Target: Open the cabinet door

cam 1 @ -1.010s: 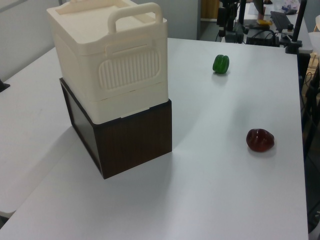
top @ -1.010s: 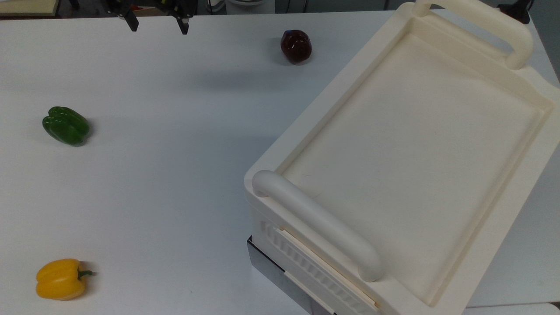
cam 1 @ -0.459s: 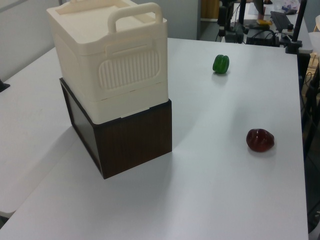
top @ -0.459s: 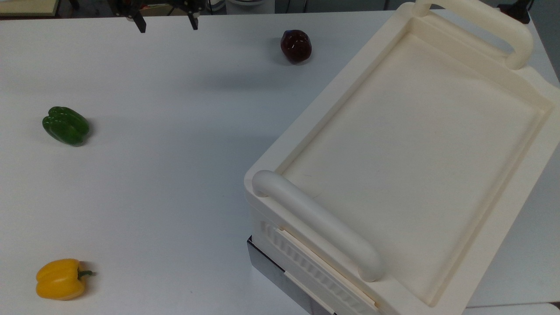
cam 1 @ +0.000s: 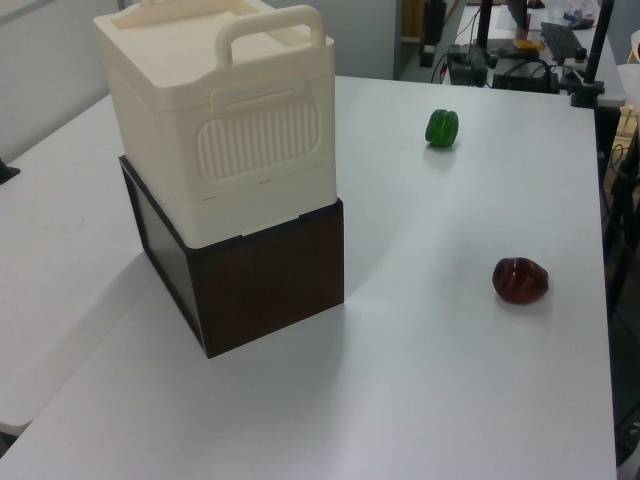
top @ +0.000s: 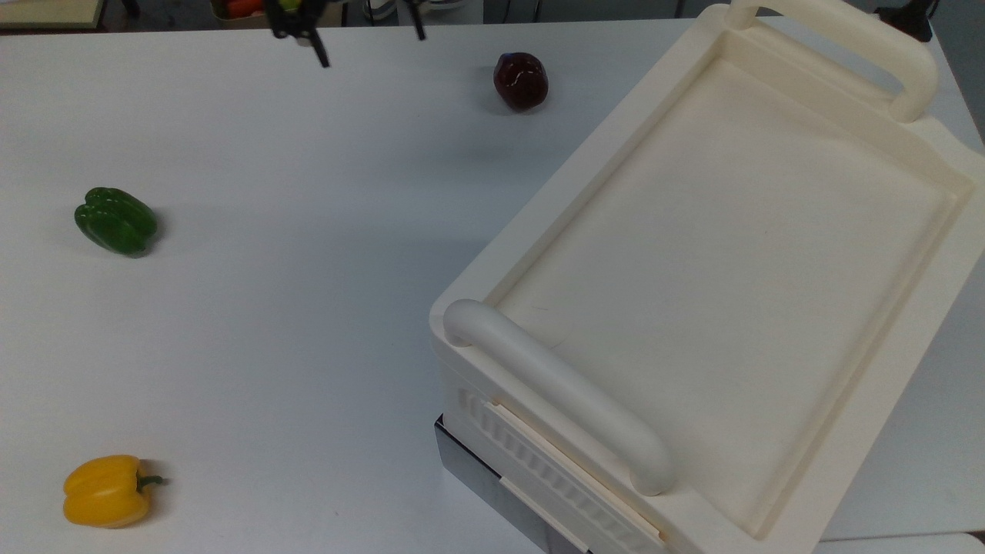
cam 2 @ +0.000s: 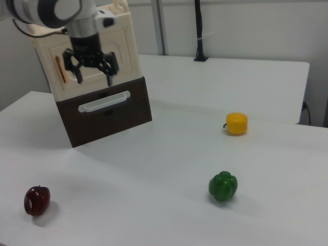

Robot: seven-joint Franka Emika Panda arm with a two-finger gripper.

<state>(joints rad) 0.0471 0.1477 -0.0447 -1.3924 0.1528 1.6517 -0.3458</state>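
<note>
Clearly the gripper (cam 2: 94, 78) hangs spread before the cabinet door (cam 2: 87, 55).

In the top view the gripper (top: 360, 48) was cut off by the upper edge, fingertips alone visible. The cabinet (top: 846, 431) ran past the right and bottom edges. In the right view the arm (cam 2: 46, 11) hid part of the cabinet door (cam 2: 97, 48).

2 peppers and 1 apple on the table (top: 308, 308): 1 green pepper (top: 115, 221), 1 yellow pepper (top: 106, 490), 1 dark red apple (top: 521, 81). 1 cream cabinet (top: 731, 254) w/ 2 bar handles on top, sitting on 1 dark brown box (cam 1: 265, 285). 1 drawer handle (cam 2: 104, 101) on the box.
</note>
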